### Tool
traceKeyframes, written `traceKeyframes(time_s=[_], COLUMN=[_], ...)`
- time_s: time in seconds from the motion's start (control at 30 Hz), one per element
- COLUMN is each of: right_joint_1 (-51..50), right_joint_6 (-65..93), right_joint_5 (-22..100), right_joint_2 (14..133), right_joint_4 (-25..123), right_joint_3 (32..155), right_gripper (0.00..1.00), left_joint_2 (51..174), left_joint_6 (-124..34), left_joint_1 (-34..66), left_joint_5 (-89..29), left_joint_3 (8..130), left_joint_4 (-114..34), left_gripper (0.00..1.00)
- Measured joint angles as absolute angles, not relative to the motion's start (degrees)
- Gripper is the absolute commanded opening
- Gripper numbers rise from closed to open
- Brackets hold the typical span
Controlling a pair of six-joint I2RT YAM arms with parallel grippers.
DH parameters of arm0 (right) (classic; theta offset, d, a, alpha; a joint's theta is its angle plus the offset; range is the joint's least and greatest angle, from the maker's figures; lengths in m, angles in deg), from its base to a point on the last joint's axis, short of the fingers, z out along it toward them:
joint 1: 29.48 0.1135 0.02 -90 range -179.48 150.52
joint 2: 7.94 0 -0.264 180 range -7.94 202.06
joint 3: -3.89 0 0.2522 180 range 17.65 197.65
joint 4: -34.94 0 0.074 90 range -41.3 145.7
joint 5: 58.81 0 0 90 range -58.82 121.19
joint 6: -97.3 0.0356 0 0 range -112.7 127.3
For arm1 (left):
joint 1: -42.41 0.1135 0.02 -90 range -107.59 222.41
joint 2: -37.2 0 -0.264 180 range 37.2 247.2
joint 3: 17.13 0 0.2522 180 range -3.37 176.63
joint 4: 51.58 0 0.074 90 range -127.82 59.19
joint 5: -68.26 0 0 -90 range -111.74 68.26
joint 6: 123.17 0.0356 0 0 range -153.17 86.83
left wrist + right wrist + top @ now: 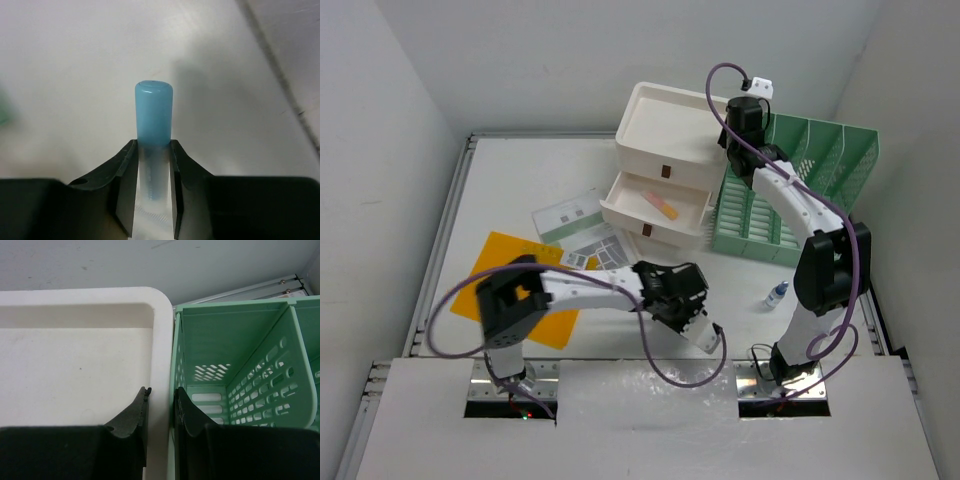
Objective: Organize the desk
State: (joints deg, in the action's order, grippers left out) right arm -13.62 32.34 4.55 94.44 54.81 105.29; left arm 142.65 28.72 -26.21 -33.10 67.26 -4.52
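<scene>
Left tool, at the lower centre of its wrist view, pinches a blue-capped tube by its clear body, the cap projecting above the fingertips. Right tool, bottom centre of its own view, is pressed onto the side wall of the white drawer box, one finger inside the top tray, the other inside the green file rack. White bench fills the middle of the top view, carrying box, rack, an orange sheet, printed papers and a small bottle at lower right.
</scene>
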Motion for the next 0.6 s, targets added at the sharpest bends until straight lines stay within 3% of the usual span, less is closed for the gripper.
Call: traceKeyframes(time_s=[0.2,0.47,0.53,0.57,0.6], right_joint_1=[-13.6,-13.6,-13.6,-13.6,-13.6], right_joint_6=[32.3,32.2,31.9,31.8,31.7], right_joint_5=[4.6,4.6,4.7,4.7,4.7], right_joint_2=[94.4,94.4,94.4,94.3,94.2], right_joint_4=[54.8,54.8,54.8,54.8,54.7], right_joint_3=[105.3,105.3,105.2,105.2,105.0], right_gripper=[0.00,0.00,0.00,0.00,0.00], left_joint_2=[121.8,131.3,135.7,137.8,139.6], left_joint_6=[28.1,33.9,35.0,35.4,35.8], left_joint_1=[-18.2,-6.6,-6.1,-5.7,-5.6], left_joint_5=[-24.4,-19.9,-20.1,-20.2,-20.3], left_joint_3=[66.2,75.8,76.4,76.8,77.4], left_joint_4=[-16.4,-26.4,-26.1,-25.8,-25.3], left_gripper=[0.00,0.03,0.43,0.93,1.00])
